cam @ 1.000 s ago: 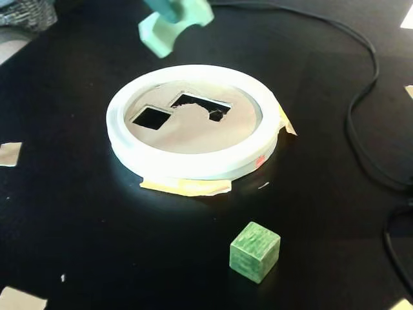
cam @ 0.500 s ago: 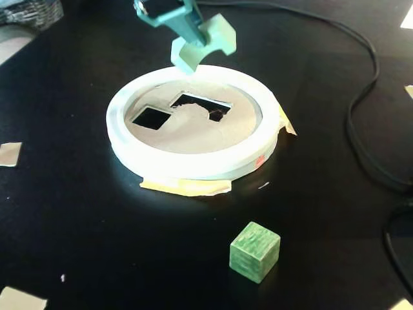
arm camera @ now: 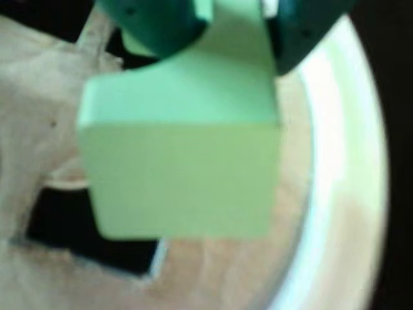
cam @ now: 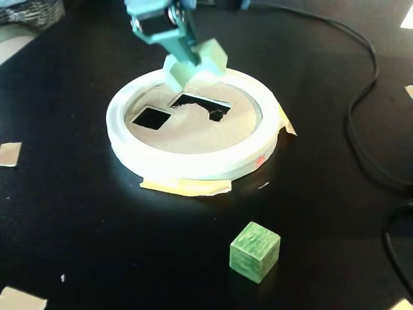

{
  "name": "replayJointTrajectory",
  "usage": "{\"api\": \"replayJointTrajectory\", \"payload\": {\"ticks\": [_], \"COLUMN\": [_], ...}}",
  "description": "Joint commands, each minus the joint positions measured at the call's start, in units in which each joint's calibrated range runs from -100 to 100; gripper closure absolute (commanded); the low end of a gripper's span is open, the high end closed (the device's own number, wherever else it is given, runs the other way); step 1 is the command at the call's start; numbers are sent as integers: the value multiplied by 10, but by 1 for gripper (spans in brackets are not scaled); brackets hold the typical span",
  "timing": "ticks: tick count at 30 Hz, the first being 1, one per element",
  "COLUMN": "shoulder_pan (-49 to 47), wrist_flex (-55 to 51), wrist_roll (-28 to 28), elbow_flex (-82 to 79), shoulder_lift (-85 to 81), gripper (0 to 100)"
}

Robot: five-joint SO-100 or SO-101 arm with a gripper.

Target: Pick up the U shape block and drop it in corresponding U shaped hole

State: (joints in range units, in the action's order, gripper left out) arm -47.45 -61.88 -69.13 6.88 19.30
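Fixed view, near edge: dark streaky green cube (cam: 255, 251) sits alone on black table (cam: 77, 219), well apart from ring. Yellow tape strip (cam: 186, 187) under front of white ring (cam: 193, 165). Inside ring, tan disc (cam: 193, 132) with square cutout (cam: 151, 117) at left, U shaped hole (cam: 201, 106) just beyond it. My gripper (cam: 186, 53) hangs over back rim, fingers clamped on U shape block (cam: 193, 63), block tilted, clear of disc, above far edge of hole. Wrist view: block (arm camera: 181, 161) fills frame, dark cutout (arm camera: 84, 236) partly hidden beneath it. Black cable (cam: 361, 97) at far right.
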Motion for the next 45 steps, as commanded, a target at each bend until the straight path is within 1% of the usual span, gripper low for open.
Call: {"api": "replayJointTrajectory", "payload": {"ticks": [1, 16, 18, 22, 25, 27, 28, 30, 45], "shoulder_pan": [-7, 1, 3, 4, 5, 5, 3, 1, -9], "wrist_flex": [10, 11, 19, 21, 22, 22, 22, 22, 22], "wrist_roll": [-13, -15, -15, -15, -15, -15, -15, -14, -4], "elbow_flex": [6, 6, 6, 6, 6, 6, 6, 6, 19], "shoulder_lift": [-2, 32, 34, 34, 34, 34, 34, 33, 20], "gripper": [91, 91, 89, 88, 78, 68, 61, 57, 56]}}
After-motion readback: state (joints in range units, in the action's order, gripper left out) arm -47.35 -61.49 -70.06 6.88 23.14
